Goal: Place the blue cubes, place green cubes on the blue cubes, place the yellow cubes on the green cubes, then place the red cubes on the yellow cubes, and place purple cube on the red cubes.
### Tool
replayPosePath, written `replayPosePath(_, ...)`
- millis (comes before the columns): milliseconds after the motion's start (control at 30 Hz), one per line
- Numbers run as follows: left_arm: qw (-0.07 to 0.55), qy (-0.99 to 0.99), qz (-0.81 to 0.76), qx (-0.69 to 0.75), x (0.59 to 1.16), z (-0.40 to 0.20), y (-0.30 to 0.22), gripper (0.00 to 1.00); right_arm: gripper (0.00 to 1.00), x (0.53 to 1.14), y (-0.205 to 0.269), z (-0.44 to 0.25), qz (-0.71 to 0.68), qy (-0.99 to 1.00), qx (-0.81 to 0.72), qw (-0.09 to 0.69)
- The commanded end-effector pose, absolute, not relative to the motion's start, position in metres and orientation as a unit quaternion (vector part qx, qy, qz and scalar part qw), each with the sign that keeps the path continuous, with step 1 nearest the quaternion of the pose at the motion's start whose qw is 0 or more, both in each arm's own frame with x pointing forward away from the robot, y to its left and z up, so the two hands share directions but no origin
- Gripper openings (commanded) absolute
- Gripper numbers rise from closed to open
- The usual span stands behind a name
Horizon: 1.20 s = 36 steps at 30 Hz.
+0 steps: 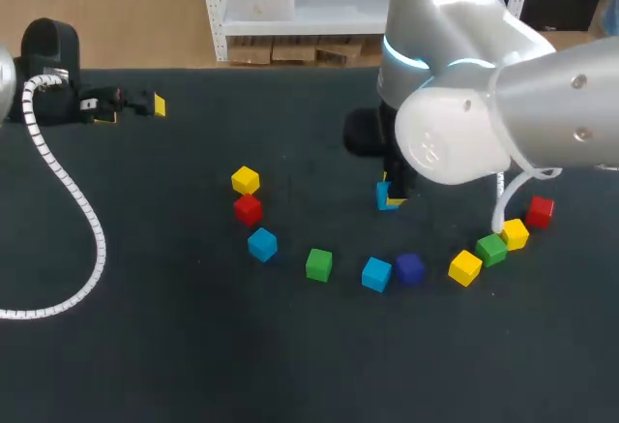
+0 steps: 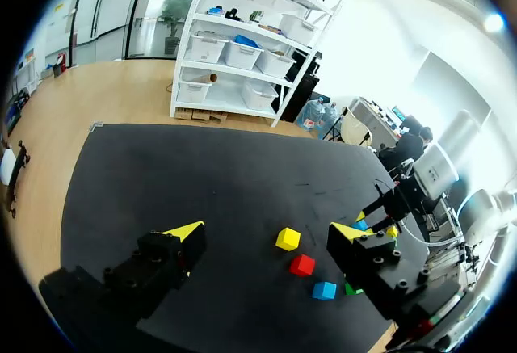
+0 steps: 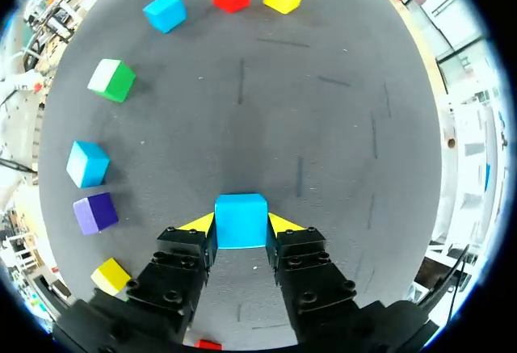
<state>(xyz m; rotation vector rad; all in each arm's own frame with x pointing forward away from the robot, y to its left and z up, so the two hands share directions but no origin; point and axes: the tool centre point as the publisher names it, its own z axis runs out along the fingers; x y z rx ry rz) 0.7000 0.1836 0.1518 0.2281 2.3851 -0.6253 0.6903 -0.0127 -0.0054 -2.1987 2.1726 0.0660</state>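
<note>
The table [image 1: 193, 346] is a flat, dark, matte surface, and everything here is placed by the held blue cube [image 3: 241, 220], which sits out toward the table's middle.

Nearest me, an arc of cubes curves around its near side. Straight toward me from it lie the middle blue cube [image 1: 376, 273] and the purple cube [image 1: 409, 268], side by side and apparently touching. To the near left of it stands the left green cube [image 1: 318, 264], and further left the left blue cube [image 1: 262, 244]. To its near right, the near yellow cube [image 1: 465, 267], the right green cube [image 1: 490, 249] and the right yellow cube [image 1: 515, 233] run in a tight diagonal line, with the right red cube [image 1: 540, 211] just beyond them.

Level with the held blue cube and off to its left, the left red cube [image 1: 248, 209] sits just beside the left yellow cube [image 1: 245, 180].

The right gripper [image 3: 241, 225] has the held blue cube clamped, one yellow tip pressed on each side face. I cannot tell whether the cube rests on the surface.

Far to its left, at the table's back edge, the left gripper [image 2: 269, 232] hangs with its fingers spread wide and nothing between them. A white ribbed hose [image 1: 68, 200] trails from that arm across the dark surface.
</note>
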Motion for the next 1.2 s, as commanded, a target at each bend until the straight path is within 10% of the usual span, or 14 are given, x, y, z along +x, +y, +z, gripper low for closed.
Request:
replayPosePath(33,0.329,0.908,-0.242,0.088,0.699,0.15,0.185,1.0,0.0,0.698,-0.01,-0.007,0.022,0.707,-0.706,0.02)
replayPosePath(500,0.329,0.908,-0.242,0.088,0.699,0.15,0.185,1.0,0.01,0.703,-0.014,-0.007,0.034,0.719,-0.693,0.021)
replayPosePath(667,0.329,0.908,-0.242,0.088,0.699,0.15,0.185,1.0,0.31,0.704,-0.015,-0.007,0.034,0.722,-0.69,0.024)
replayPosePath(700,0.329,0.908,-0.242,0.088,0.699,0.15,0.185,1.0,0.47,0.703,-0.015,-0.007,0.033,0.722,-0.69,0.024)
replayPosePath(733,0.329,0.908,-0.242,0.088,0.699,0.15,0.185,1.0,1.0,0.703,-0.015,-0.007,0.033,0.723,-0.69,0.024)
replayPosePath(1200,0.329,0.908,-0.242,0.088,0.699,0.15,0.185,1.0,1.0,0.708,-0.024,0.016,0.033,0.789,-0.612,0.038)
